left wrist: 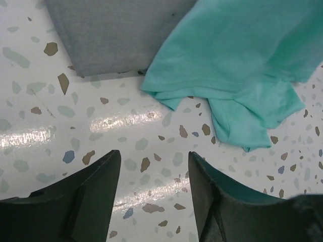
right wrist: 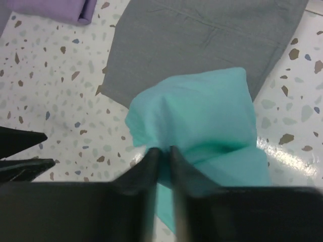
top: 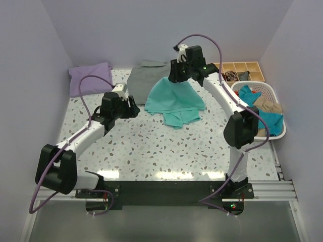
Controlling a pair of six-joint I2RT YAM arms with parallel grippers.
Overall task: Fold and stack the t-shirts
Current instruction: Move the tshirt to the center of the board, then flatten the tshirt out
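Note:
A turquoise-green t-shirt (top: 174, 101) hangs bunched from my right gripper (top: 177, 74), its lower part spread on the table. In the right wrist view the gripper (right wrist: 161, 150) pinches a fold of the turquoise cloth (right wrist: 202, 116), its fingers almost together. My left gripper (top: 132, 107) hovers just left of the shirt. Its jaws (left wrist: 154, 154) stand open over bare table, a short way from the shirt's hem (left wrist: 242, 60). A folded grey t-shirt (top: 144, 78) lies behind, partly covered by the turquoise one. A lavender t-shirt (top: 90, 78) lies folded at the back left.
A white basket (top: 258, 86) with more clothes stands at the right edge. A wooden compartment tray (top: 242, 68) sits behind it. Walls close off the table's left, back and right sides. The grey shirt (left wrist: 116, 35) lies just ahead of my left gripper.

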